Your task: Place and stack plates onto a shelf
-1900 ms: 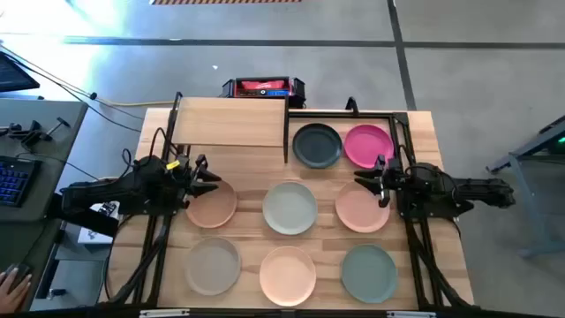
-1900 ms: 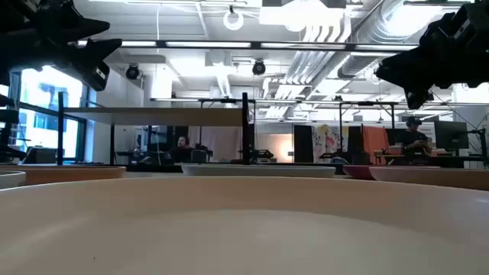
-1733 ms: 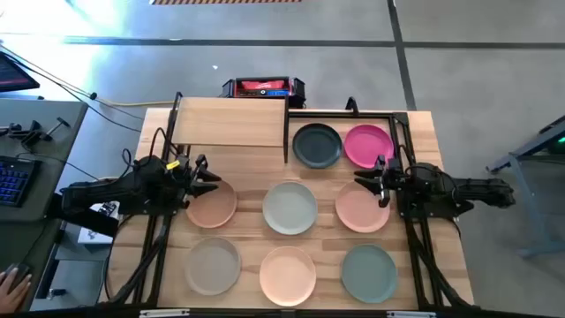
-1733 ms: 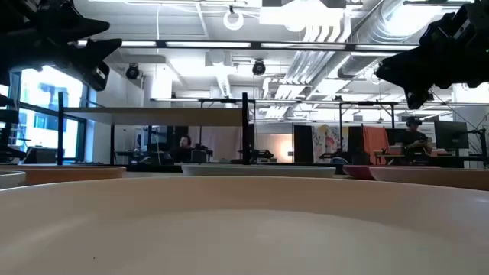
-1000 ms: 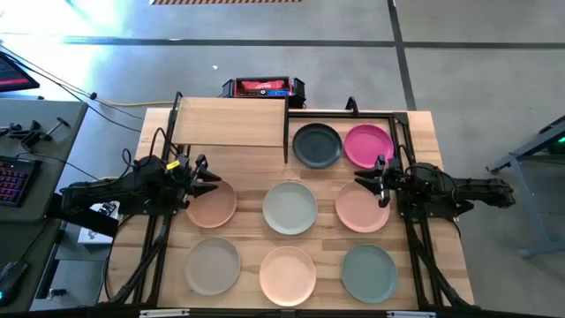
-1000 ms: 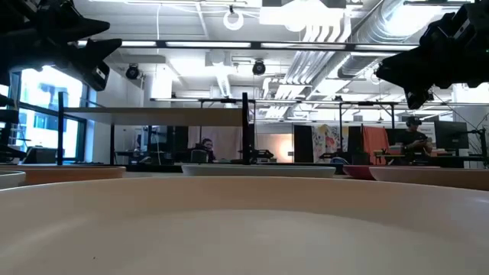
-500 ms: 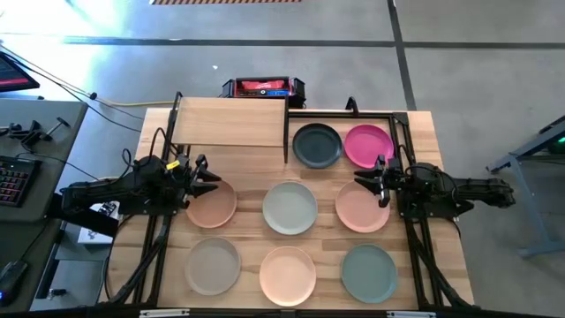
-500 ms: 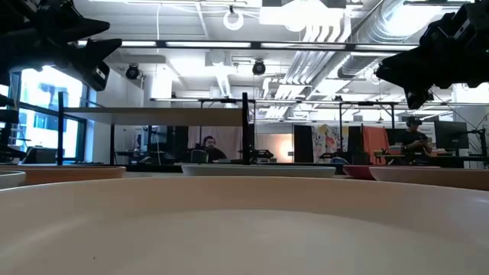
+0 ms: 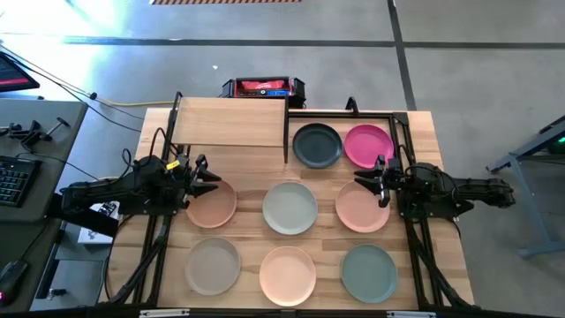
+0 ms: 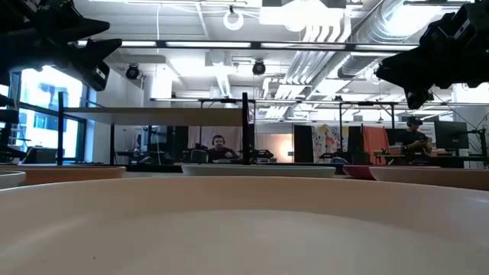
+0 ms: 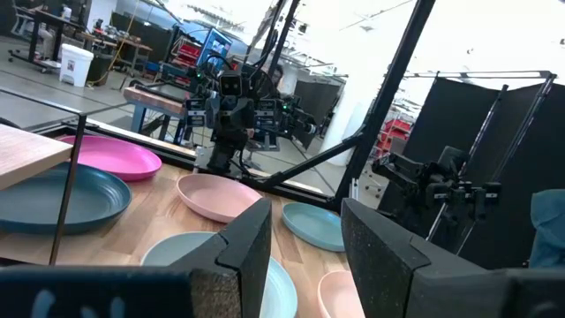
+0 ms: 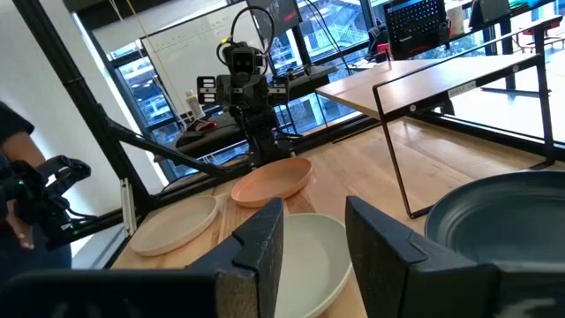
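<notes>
Several round matte plates lie flat on the plank table, none stacked. In the high view the dark grey plate (image 9: 317, 146) and magenta plate (image 9: 368, 145) sit at the far side. A peach plate (image 9: 211, 203), pale sage plate (image 9: 290, 208) and salmon plate (image 9: 362, 207) fill the middle row. A beige-grey plate (image 9: 213, 265), another peach plate (image 9: 287, 273) and a muted green plate (image 9: 368, 272) line the near row. The light-wood shelf (image 9: 231, 124) stands at the far left with nothing on it. My left gripper (image 9: 212, 179) hovers open above the left peach plate's far rim. My right gripper (image 9: 364, 181) hovers open above the salmon plate's far rim.
A red-and-black box (image 9: 262, 88) sits beyond the table's far edge. Black frame rails (image 9: 415, 256) run along both table sides. In the low view a pale plate (image 10: 244, 221) fills the foreground, and people show in the room behind.
Both arms and all plates have kept still. In the low view a person in the room behind has moved toward the right.
</notes>
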You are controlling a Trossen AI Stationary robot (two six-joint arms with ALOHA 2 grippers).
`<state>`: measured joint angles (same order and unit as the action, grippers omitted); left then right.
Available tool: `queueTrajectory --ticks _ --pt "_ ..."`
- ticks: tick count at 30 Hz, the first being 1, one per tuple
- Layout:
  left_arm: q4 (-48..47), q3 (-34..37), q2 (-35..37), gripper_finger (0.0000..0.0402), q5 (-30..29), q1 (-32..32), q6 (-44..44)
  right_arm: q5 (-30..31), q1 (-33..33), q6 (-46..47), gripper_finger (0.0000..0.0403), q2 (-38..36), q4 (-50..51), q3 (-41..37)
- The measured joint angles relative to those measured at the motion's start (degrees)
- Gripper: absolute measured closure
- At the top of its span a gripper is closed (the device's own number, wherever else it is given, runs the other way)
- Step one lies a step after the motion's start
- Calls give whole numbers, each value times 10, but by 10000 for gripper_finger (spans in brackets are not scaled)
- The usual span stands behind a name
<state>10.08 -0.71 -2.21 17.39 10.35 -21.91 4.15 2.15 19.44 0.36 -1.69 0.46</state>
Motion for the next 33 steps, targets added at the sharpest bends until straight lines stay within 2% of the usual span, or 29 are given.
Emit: queueTrajectory --ticks 33 --pt "1 0 0 275 -12 0 0 0 0 0 295 0 0 0"
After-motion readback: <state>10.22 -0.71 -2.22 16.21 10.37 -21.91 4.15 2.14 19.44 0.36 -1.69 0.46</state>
